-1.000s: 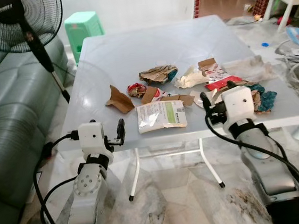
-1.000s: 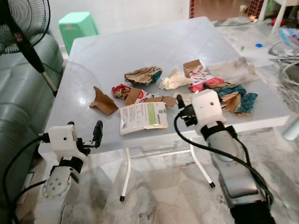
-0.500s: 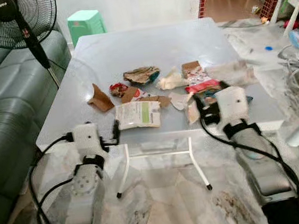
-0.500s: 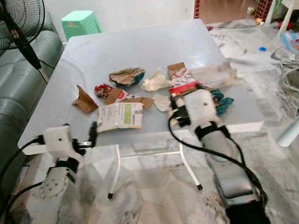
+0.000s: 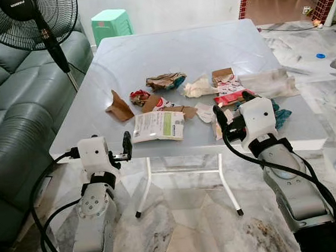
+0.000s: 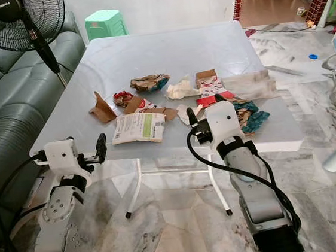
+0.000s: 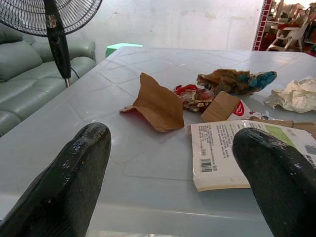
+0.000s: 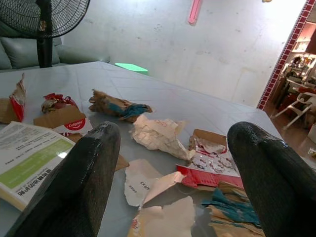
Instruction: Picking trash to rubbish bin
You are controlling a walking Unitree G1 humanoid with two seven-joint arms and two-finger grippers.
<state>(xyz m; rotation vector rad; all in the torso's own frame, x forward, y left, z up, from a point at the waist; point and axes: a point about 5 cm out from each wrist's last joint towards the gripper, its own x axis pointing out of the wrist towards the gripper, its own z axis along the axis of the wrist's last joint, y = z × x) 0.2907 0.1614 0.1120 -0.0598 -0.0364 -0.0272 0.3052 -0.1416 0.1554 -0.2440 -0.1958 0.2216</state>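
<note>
The left gripper (image 5: 126, 148) hovers just before the near edge of the grey folding table (image 5: 178, 52), its two black fingers (image 7: 69, 182) spread wide and holding nothing. Ahead of it and a little toward the robot's right lies the white and green printed packet (image 5: 159, 126), whose corner reaches almost to the table edge. Beyond the same gripper stands a torn brown cardboard piece (image 7: 158, 106).

The right gripper (image 5: 221, 120) is over the near part of the table, its fingers (image 8: 86, 168) also spread and empty. Just ahead of it lie a small torn paper scrap (image 8: 143, 180), a crumpled white paper (image 8: 158, 136) and a red and white carton (image 8: 210, 160), with blue-green wrapping (image 8: 232, 207) beside it.

The step in hand seems to be shifting the whole body at the table, with the arms held still and not yet reaching for trash. The flat packet would probably be easier to take where it comes near the edge, because one finger could go under it. The crumpled paper stands up, so it should be simple to pinch from above.

Beside the left gripper, on its outer side, are a green sofa (image 5: 4, 113) and a standing fan (image 5: 30, 20), so there is little room there. The marble floor (image 5: 184, 220) under the table edge gives more room. No rubbish bin can be made out.
</note>
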